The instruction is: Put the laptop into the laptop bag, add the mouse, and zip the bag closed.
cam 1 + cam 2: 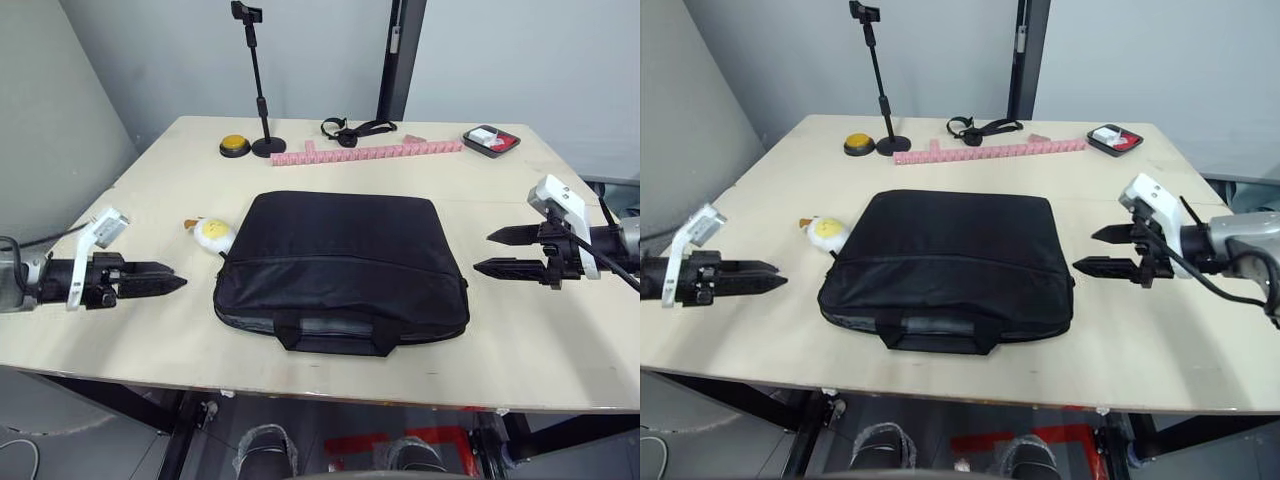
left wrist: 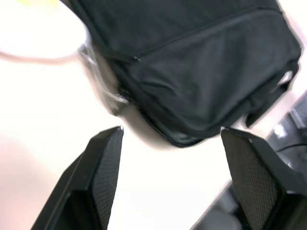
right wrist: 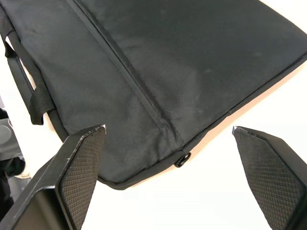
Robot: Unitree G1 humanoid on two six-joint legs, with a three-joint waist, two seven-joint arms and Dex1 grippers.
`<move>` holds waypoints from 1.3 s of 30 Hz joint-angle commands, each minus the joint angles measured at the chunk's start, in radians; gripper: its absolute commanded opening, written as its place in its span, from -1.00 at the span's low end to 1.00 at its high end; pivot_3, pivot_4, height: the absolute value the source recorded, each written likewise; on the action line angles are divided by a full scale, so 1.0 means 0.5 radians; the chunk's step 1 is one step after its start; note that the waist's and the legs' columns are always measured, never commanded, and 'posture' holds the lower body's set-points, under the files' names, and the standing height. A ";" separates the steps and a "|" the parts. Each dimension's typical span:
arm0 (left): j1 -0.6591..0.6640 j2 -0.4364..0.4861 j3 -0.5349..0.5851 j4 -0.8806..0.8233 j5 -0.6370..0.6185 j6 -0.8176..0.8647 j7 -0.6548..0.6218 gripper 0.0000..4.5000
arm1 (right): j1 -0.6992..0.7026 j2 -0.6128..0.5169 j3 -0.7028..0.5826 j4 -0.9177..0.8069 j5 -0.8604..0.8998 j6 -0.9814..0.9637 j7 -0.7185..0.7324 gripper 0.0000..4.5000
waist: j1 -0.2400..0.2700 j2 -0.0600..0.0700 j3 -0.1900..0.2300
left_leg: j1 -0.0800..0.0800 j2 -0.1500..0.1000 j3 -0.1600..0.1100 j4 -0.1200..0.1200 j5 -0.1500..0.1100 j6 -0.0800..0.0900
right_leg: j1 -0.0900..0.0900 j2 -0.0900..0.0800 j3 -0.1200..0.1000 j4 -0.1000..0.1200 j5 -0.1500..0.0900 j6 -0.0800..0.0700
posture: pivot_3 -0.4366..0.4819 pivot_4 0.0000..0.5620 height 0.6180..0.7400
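The laptop bag [image 1: 343, 260] is a black fabric case lying flat in the middle of the table, with its strap handles [image 1: 335, 335] toward the near edge. My left gripper [image 1: 170, 282] hovers well above the table to the left of the bag and points at it. In the left wrist view its fingers [image 2: 103, 163] stand apart, open and empty. My right gripper [image 1: 482, 251] is open and empty, level with the bag's right edge and a short gap away from it. The laptop and the mouse are hidden or out of view.
A round white-and-yellow plush toy [image 1: 213, 233] lies by the bag's far left corner. Along the table's back are a yellow button [image 1: 235, 146], a phone stand [image 1: 262, 100], a pink strip [image 1: 370, 152], a black strap [image 1: 352, 130] and a small dark tray [image 1: 491, 140].
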 commanded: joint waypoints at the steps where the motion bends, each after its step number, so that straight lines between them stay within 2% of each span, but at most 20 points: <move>1: -0.105 0.039 0.059 0.086 0.137 -0.200 -0.265 0.50 | 0.057 -0.040 -0.162 -0.042 0.000 -0.159 0.054 0.97 | 0.002 0.000 0.000 | 0.000 -0.001 0.000 0.000 0.000 0.000 | 0.000 -0.001 0.000 0.000 0.000 -0.001 | -0.05 -0.47 0.99; 5: -0.121 0.030 0.160 0.144 0.251 -0.435 -0.444 0.50 | 0.185 0.001 -0.298 -0.047 -0.013 -0.366 0.089 0.97 | 0.001 0.000 0.000 | -0.001 -0.001 0.002 0.000 -0.001 0.001 | -0.001 -0.002 0.000 0.000 -0.001 -0.003 | -0.05 -0.47 0.99; 10: -0.326 -0.105 0.182 0.149 0.346 -0.563 -0.346 0.50 | 0.154 0.072 -0.405 0.008 0.177 -0.269 0.079 0.97 | 0.003 0.000 0.000 | 0.001 0.000 0.003 0.003 0.000 0.001 | 0.000 -0.002 0.001 0.006 -0.001 -0.003 | -0.05 -0.47 0.99; 14: -0.429 -0.278 0.206 -0.021 0.328 -0.642 -0.300 0.97 | 0.147 0.105 -0.445 -0.017 0.304 -0.212 0.074 1.00 | 0.012 0.000 -0.001 | 0.003 0.000 0.005 0.006 0.001 0.003 | 0.001 -0.004 0.000 0.011 -0.001 -0.005 | -0.05 -0.47 0.99; 21: -0.467 -0.512 0.102 -0.383 0.333 -0.600 -0.252 0.97 | 0.145 0.153 -0.420 -0.088 0.395 -0.174 -0.012 1.00 | 0.013 0.000 -0.001 | 0.001 0.000 0.006 0.008 0.001 0.004 | 0.000 -0.004 0.001 0.012 -0.001 -0.006 | -0.05 -0.47 0.99; 27: -0.511 -0.651 0.033 -0.520 0.336 -0.590 -0.261 0.97 | 0.131 0.213 -0.372 -0.170 0.461 -0.156 -0.064 1.00 | 0.010 0.000 -0.001 | 0.001 0.000 0.007 0.008 0.002 0.004 | -0.001 -0.004 0.001 0.013 -0.001 -0.006 | -0.05 -0.47 0.99; 32: -0.410 -0.612 0.028 -0.620 0.317 -0.518 -0.332 0.97 | 0.123 0.246 -0.326 -0.241 0.507 -0.138 -0.102 1.00 | 0.007 0.000 -0.001 | 0.000 0.000 0.007 0.008 0.002 0.004 | -0.001 -0.004 0.001 0.012 -0.002 -0.006 | -0.05 -0.47 0.99; 39: -0.279 -0.568 0.181 -0.653 0.257 -0.464 -0.351 0.97 | 0.095 0.273 -0.259 -0.304 0.562 -0.102 -0.151 1.00 | 0.004 0.000 -0.001 | 0.001 0.000 0.006 0.007 0.002 0.004 | -0.001 -0.004 0.001 0.012 -0.002 -0.006 | -0.05 -0.47 0.99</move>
